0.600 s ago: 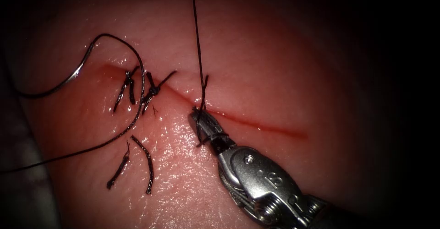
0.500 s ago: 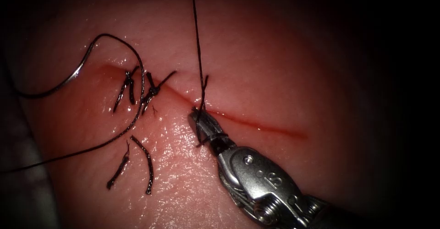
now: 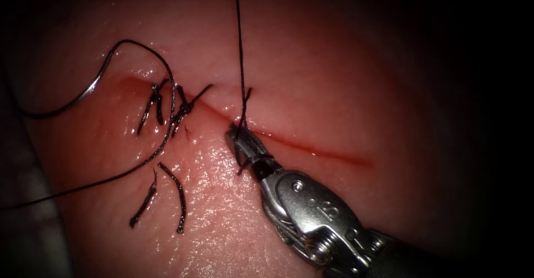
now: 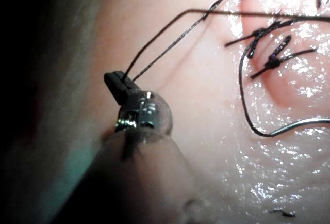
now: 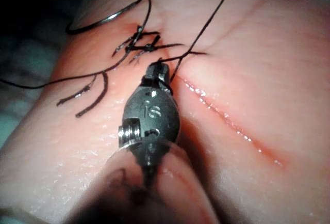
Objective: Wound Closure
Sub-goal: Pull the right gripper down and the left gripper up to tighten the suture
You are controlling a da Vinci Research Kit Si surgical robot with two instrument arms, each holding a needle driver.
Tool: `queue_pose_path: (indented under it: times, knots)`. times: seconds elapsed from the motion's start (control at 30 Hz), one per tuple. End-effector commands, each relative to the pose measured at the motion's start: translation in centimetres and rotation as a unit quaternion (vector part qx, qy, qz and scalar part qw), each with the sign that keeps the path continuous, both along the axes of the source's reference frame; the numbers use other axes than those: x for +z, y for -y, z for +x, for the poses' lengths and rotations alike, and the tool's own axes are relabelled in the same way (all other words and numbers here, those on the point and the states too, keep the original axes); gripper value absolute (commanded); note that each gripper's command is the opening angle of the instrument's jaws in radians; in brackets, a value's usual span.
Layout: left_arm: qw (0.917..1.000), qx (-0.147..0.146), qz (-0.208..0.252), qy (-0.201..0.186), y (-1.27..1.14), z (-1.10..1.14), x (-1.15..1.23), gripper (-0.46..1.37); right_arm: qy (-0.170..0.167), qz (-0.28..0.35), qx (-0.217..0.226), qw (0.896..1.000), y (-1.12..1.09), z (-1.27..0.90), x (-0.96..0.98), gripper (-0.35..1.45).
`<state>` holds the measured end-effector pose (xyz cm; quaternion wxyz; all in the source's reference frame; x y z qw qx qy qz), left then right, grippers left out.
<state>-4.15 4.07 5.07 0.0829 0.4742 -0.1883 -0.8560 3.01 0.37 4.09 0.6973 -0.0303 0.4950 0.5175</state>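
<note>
The thread is clamped by the closed right tool at the cut, mid-frame, and by the closed left tool. The needle lies free, unheld, on the tissue, upper left.

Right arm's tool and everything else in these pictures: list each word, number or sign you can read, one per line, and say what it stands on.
"IS": stamped on the metal body behind the jaws of the right arm's tool, read in the right wrist view.
The same stamp in the endoscope view: two small characters, too unclear to read.
No text can be made out on the left arm's tool, the tissue or the thread.
</note>
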Motion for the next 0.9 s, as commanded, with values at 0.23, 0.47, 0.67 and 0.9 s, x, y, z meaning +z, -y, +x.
queue_pose_path:
  times: [0.23,0.47,0.67,0.9]
  knots:
    - [1.0,0.004,0.001,0.002,-0.04,-0.02,0.05,-0.35,0.072,-0.075,-0.046,0.993,-0.13,0.06,0.19,-0.35]
    - [0.9999,0.009,0.0,0.006,-0.06,-0.09,0.08,-0.35,0.151,-0.16,-0.112,0.969,-0.17,0.1,0.25,-0.35]
    - [0.9999,0.008,0.005,0.011,-0.11,-0.1,0.12,-0.35,0.211,-0.246,-0.181,0.929,0.0,0.14,0.04,-0.35]
    - [0.9998,0.008,0.01,0.015,-0.2,-0.07,0.2,-0.35,0.21,-0.284,-0.181,0.918,0.16,0.17,-0.31,-0.35]
